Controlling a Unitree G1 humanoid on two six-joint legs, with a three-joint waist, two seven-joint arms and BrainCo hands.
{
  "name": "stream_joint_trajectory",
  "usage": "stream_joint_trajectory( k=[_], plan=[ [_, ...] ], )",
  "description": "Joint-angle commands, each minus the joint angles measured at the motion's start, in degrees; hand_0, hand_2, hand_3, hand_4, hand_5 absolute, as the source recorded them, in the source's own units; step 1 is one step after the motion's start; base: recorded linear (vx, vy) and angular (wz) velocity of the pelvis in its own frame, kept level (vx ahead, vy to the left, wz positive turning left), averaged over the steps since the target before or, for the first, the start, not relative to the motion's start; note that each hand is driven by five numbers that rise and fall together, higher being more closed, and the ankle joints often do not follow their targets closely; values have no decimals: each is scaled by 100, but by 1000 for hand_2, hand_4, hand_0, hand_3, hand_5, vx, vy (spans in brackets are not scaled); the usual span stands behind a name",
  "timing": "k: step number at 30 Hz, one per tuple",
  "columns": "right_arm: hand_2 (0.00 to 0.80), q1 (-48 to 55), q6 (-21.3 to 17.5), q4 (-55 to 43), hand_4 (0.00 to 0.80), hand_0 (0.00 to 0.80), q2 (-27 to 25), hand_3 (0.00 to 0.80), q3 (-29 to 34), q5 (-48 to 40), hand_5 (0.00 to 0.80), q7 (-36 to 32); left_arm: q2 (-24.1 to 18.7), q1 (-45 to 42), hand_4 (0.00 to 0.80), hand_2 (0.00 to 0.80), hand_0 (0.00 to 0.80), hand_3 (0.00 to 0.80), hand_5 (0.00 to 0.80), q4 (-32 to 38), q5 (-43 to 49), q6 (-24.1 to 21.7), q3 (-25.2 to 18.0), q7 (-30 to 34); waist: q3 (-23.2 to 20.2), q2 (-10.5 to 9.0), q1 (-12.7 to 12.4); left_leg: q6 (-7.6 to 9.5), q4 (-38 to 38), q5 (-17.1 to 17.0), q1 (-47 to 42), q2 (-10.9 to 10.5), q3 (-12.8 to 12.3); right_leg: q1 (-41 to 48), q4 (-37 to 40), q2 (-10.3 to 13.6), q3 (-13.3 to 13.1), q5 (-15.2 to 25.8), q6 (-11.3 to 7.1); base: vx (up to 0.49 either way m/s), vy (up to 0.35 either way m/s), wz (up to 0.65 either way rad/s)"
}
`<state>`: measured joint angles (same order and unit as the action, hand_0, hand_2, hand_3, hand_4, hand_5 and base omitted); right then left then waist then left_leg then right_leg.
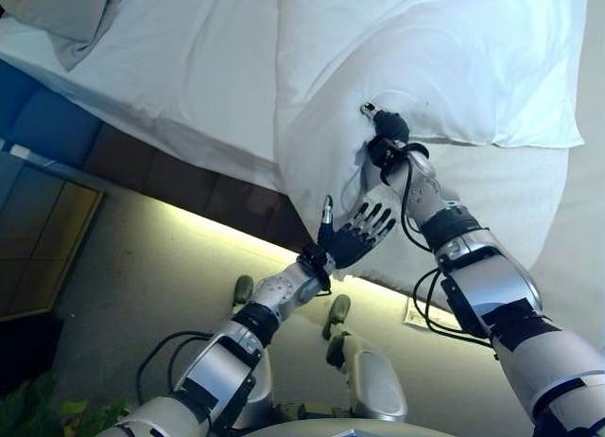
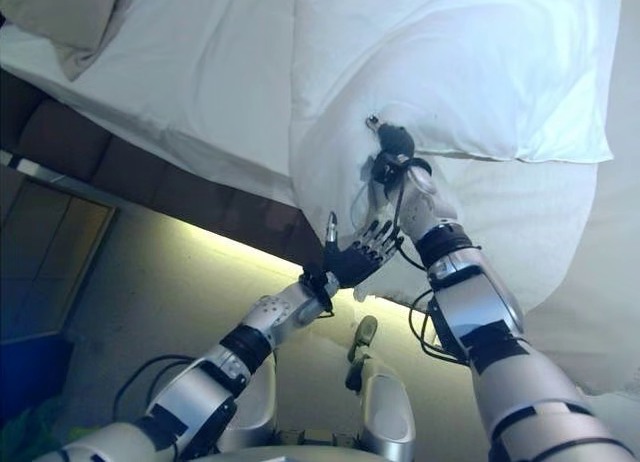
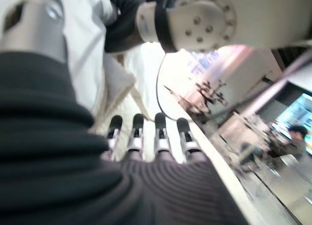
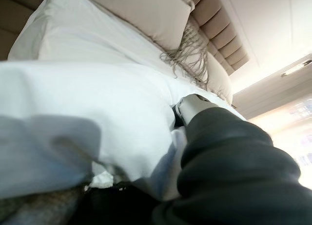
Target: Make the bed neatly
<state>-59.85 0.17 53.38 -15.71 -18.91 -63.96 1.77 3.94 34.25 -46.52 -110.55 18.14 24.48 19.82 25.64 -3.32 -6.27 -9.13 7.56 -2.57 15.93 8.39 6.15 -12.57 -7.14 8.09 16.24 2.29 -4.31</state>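
A white duvet point(image 1: 425, 49) lies rumpled over the bed, and one corner of it hangs down over the bed's side. My right hand point(image 1: 383, 144) reaches up into that hanging part. It is shut on a fold of the duvet point(image 4: 97, 103), with the thumb point(image 4: 191, 105) pressed on the cloth and the fingers hidden in it. My left hand point(image 1: 352, 236) floats open just below the duvet's hanging corner, its straight fingers point(image 3: 146, 132) spread and touching nothing. White sheet point(image 1: 189, 68) shows bare on the left half of the bed.
A beige pillow point(image 1: 57, 11) lies at the bed's head, with a fringed cloth point(image 4: 190, 54) next to it before the padded headboard point(image 4: 219, 25). The dark bed base point(image 1: 170, 177) has a lit strip under it. A blue piece of furniture point(image 1: 38, 115) stands at left, and leaves point(image 1: 28, 409) show near me.
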Motion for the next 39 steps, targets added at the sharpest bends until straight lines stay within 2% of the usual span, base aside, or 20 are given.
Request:
stream_joint_trajectory(
  k=[1,6,9,12,18,22,26,29,34,35,37,39],
  plan=[
    [800,-398,207,-2114,800,800,1708,800,-597,-93,800,-1006,698,722,0,0,0,0,0,111,-245,-496,-102,483,160,-449,-174,273,193,-315,386,-64,-58,-369,-207,671,-349,571,-533,-17,48,-5],
    [800,-161,226,-2715,800,800,1702,800,-612,-75,800,-988,778,946,0,0,0,0,0,201,-245,-1277,-504,810,184,-537,-64,272,241,-315,470,-47,-125,-489,-267,674,-351,550,-548,-12,41,-8],
    [800,-42,233,-3108,800,800,1660,800,-575,-88,800,-924,787,1031,0,0,0,0,0,349,-245,-1905,-750,942,211,-601,-20,276,281,-319,551,-47,-149,-574,-318,664,-342,525,-546,-12,29,-4],
    [800,108,94,-3454,800,800,1624,800,-591,-91,800,-840,780,1050,0,0,0,0,0,513,-245,-2450,-977,1058,265,-680,-6,275,334,-310,620,-39,-152,-635,-371,653,-318,496,-544,-11,2,-4],
    [800,337,-98,-3827,800,800,1523,800,-534,-154,800,-848,712,986,0,0,0,0,0,962,-245,-3431,-1323,790,362,-812,-36,279,473,-272,750,-21,-128,-701,-463,598,-268,438,-520,-6,-10,2],
    [800,539,-226,-4021,800,800,1407,800,-495,-204,800,-791,623,808,0,0,0,0,0,1140,-245,-3781,-1473,777,409,-902,-86,281,534,-259,802,-5,-109,-679,-478,559,-200,418,-513,-3,-46,4],
    [800,704,-195,-3984,800,800,1285,800,-389,-294,800,-895,444,615,0,0,0,0,0,1311,-245,-4056,-1697,672,415,-976,-158,282,556,-239,828,17,-73,-638,-457,511,-141,404,-500,10,-61,6],
    [800,877,-179,-3996,800,800,1159,800,-411,-370,800,-1034,230,496,0,0,0,0,0,1410,-245,-4088,-1947,581,416,-1020,-202,283,556,-240,830,32,-66,-605,-444,473,-110,389,-482,5,-32,5],
    [800,1163,93,-4006,800,800,985,800,-476,-156,800,-1023,-186,503,0,0,0,0,0,1529,-245,-4058,-2326,458,415,-1065,-242,273,548,-244,796,54,-58,-532,-427,434,-95,362,-463,0,0,0],
    [0,1262,229,-3980,0,0,914,0,-528,-131,0,-867,-289,506,0,0,0,0,0,1566,-245,-4016,-2382,463,416,-1078,-250,268,551,-245,792,64,-64,-521,-431,432,-86,360,-460,0,0,0],
    [0,1534,539,-3911,0,0,783,0,-592,-74,0,-912,-483,465,0,0,0,0,0,1659,-245,-3976,-2475,439,416,-1109,-233,272,516,-237,728,77,-71,-473,-405,399,-101,363,-461,0,0,0],
    [0,1886,682,-3915,0,0,594,0,-721,33,0,-841,-647,386,0,0,0,0,0,1750,-245,-4000,-2534,416,415,-1148,-199,267,471,-231,655,87,-95,-416,-372,364,-129,360,-465,-2,-3,2]
  ],
)
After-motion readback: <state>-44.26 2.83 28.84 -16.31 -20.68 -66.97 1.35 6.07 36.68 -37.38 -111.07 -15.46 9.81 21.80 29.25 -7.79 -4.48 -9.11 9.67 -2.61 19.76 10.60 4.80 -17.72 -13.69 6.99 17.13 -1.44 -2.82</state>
